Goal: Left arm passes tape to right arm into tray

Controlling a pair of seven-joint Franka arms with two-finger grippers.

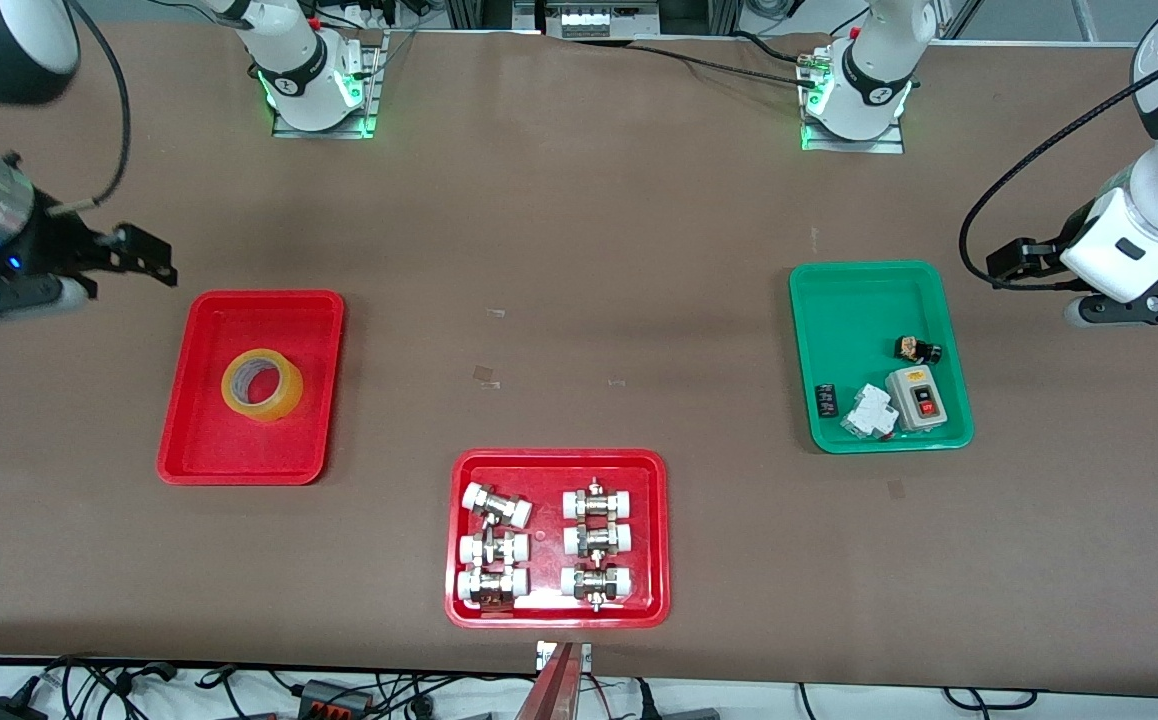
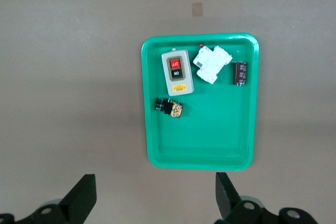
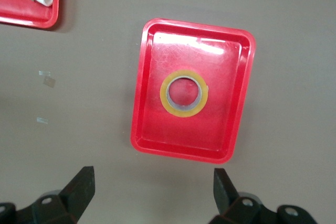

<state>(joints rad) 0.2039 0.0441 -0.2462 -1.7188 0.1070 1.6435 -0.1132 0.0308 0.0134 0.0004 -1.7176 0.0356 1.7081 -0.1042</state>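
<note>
Tape: the yellow tape [image 1: 261, 385] lay flat, hole up, near the middle of the red tray [image 1: 201, 446], toward the right arm's end of the table; nothing touched it (whitish core showed in the right wrist view [image 3: 184, 93]).
Tray: the red tray was otherwise bare-bottomed and glossy, with its rim intact in the right wrist view [image 3: 242, 108].
Right gripper: the right gripper [image 3: 152, 192] hung over bare table just beside the tray, fingers [image 3: 79, 187] spread wide, holding nothing; in the front view its black body [image 1: 89, 262] sat at the frame's edge.
Left gripper: the left gripper [image 2: 155, 195] hung over bare table beside the green tray [image 2: 244, 150], fingers [image 2: 81, 195] spread wide, empty; in the front view its black fingers showed too.
Green tray: it sat toward the left arm's end [image 1: 819, 300] and held a grey switch box [image 1: 917, 396], a white breaker [image 1: 869, 412], a small black cylinder [image 1: 826, 399] and a black-and-yellow push button [image 1: 916, 349].
Fittings tray: a second red tray [image 1: 459, 610], nearest the front camera, held six white-capped metal fittings [image 1: 596, 543] in two columns (one tilted).
Table: brown surface [image 1: 589, 250] with small bits of clear tape stuck near the middle.
</note>
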